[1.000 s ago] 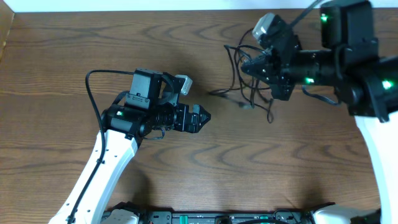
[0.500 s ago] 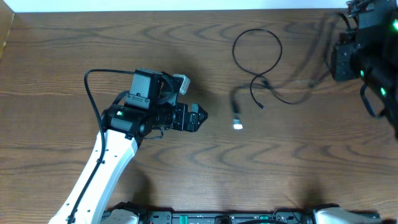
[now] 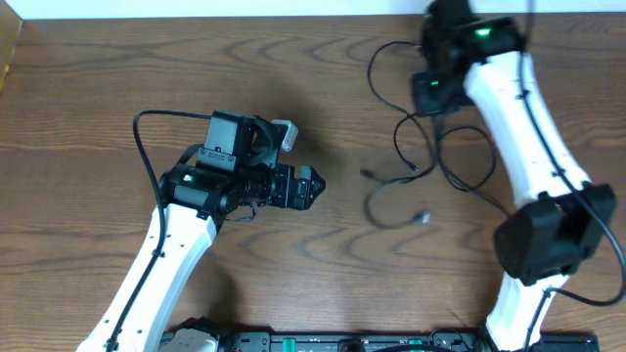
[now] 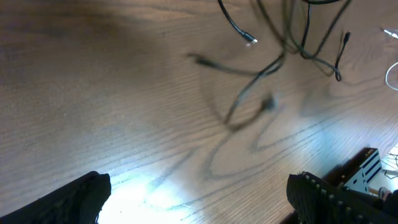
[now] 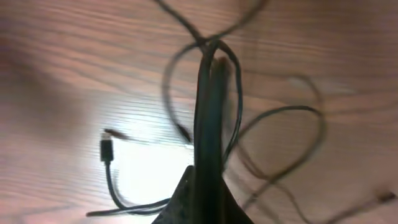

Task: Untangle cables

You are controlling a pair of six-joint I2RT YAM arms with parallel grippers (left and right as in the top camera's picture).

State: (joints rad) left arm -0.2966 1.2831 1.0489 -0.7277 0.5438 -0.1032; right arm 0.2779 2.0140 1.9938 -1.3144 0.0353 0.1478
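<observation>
The cables (image 3: 430,166) are thin black cords, spread in loose loops on the wood right of centre, with a small plug end (image 3: 423,217) lying apart. My right gripper (image 3: 433,98) hangs over their upper part. In the right wrist view it (image 5: 208,177) is shut on a bunch of black strands (image 5: 210,93) that run straight out from the jaws, and another plug (image 5: 106,150) lies on the table to the left. My left gripper (image 3: 315,186) stands to the left of the cables. It (image 4: 202,202) is open, with bare wood between its fingers (image 4: 81,199), and the blurred cables (image 4: 273,62) lie well ahead.
The brown wooden table (image 3: 293,264) fills the view, its far edge along the top. The right arm (image 3: 528,137) stretches from the front right up across the table's right side. A dark fixture (image 4: 364,171) shows at the left wrist view's lower right.
The right arm has swung from the right edge to the upper middle, dragging the cables; their loops and plug ends have shifted and look blurred. The left arm has not moved.
</observation>
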